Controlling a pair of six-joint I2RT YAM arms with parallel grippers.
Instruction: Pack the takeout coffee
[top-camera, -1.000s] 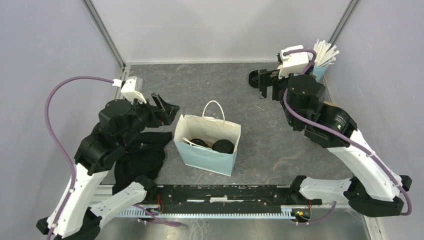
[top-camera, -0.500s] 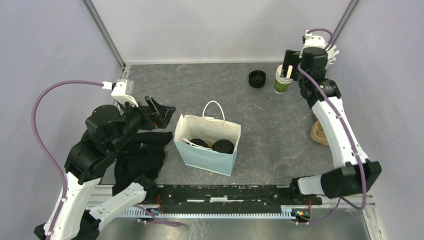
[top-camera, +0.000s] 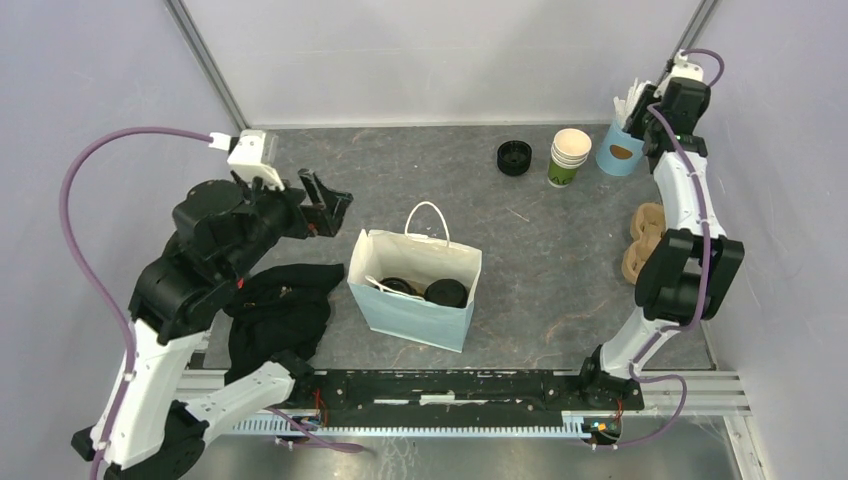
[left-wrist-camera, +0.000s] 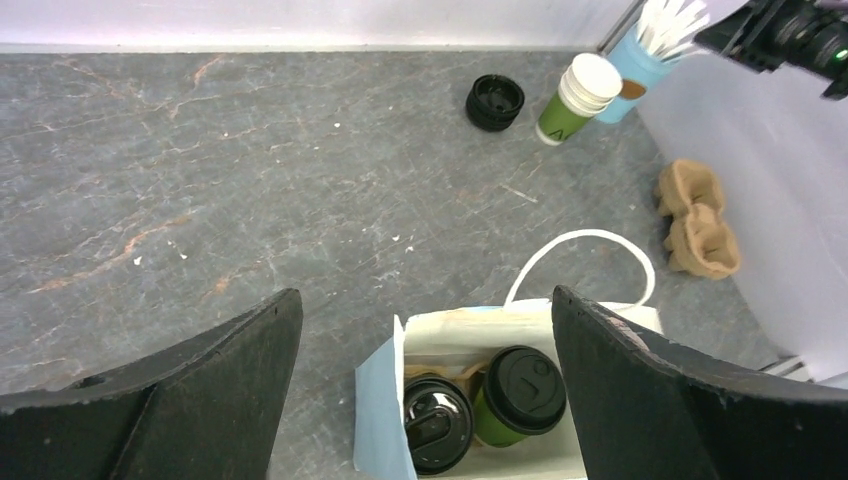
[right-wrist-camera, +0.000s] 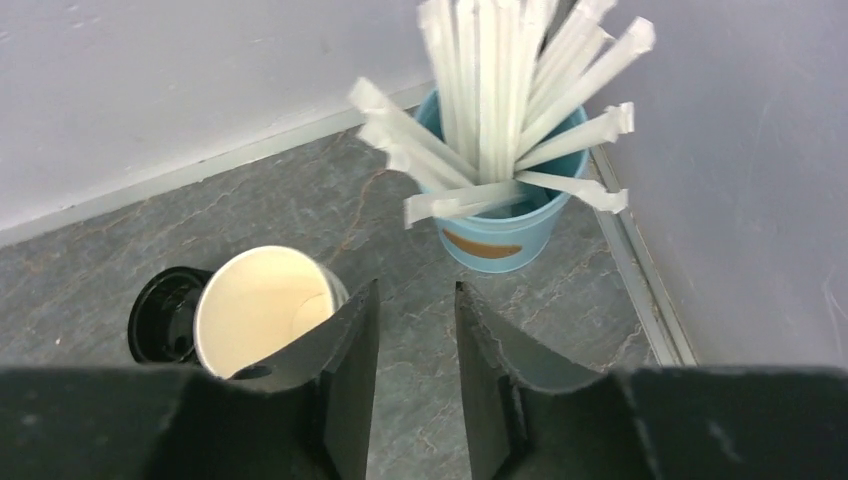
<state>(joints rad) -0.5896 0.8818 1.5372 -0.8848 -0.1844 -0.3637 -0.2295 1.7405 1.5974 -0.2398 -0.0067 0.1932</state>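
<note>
Your left end effector (left-wrist-camera: 425, 300) hangs wide open and empty, left of the bag (left-wrist-camera: 375, 430) holding both lidded cups (left-wrist-camera: 518, 392). Your right end effector (right-wrist-camera: 415, 288), slightly open and empty, faces the far-right straw tub (right-wrist-camera: 497, 235).

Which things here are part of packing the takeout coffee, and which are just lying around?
Job: two green paper cups with black lids; pale blue paper bag holding them.
Lying about: stack of lidless paper cups; stack of black lids; blue tub of wrapped straws; brown pulp cup carriers; black cloth.
</note>
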